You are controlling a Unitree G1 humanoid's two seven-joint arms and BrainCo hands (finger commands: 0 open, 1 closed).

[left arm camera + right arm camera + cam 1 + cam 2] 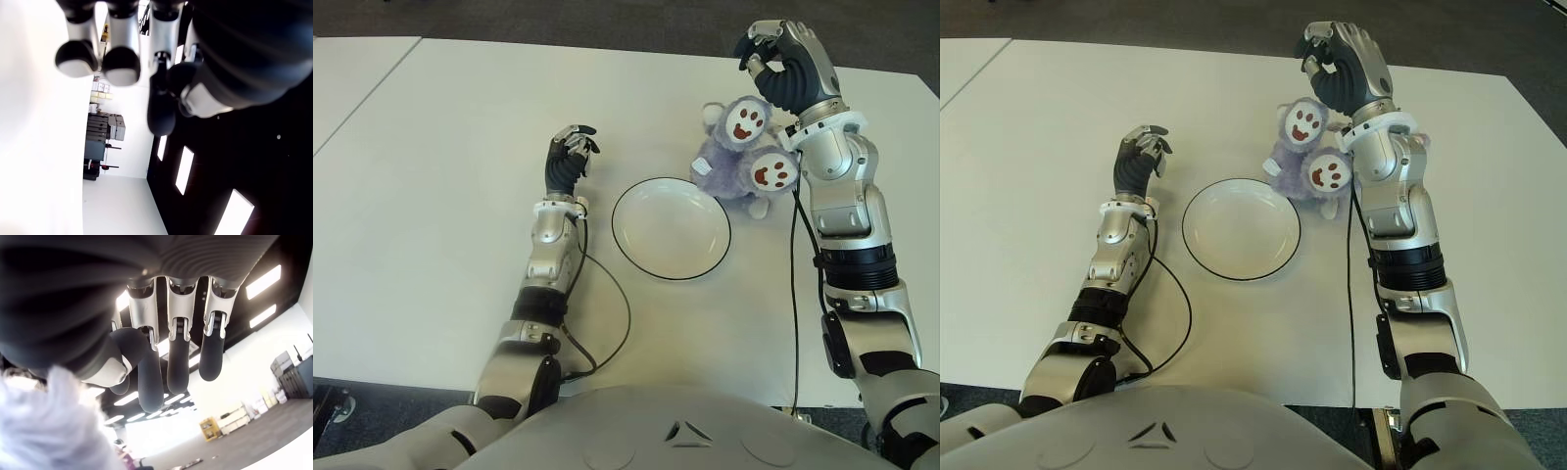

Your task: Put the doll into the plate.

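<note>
The purple plush doll (pixel 749 152) lies on the white table (pixel 431 196) with its two paw soles facing up, just right of the empty white plate (pixel 671 230) and touching its far-right rim. My right hand (pixel 773 59) is raised behind the doll, fingers curled with thumb against them, holding nothing; its forearm runs along the doll's right side. In the right wrist view the curled fingers (pixel 178 357) enclose nothing and purple fur (pixel 49 431) shows below. My left hand (pixel 570 157) shows left of the plate, fingers loosely bent and holding nothing.
A black cable (pixel 607 313) loops over the table from my left forearm, near the plate's front-left. Another table (pixel 352 69) adjoins at the far left. The table's right edge (pixel 925 98) runs well to the right of my right arm.
</note>
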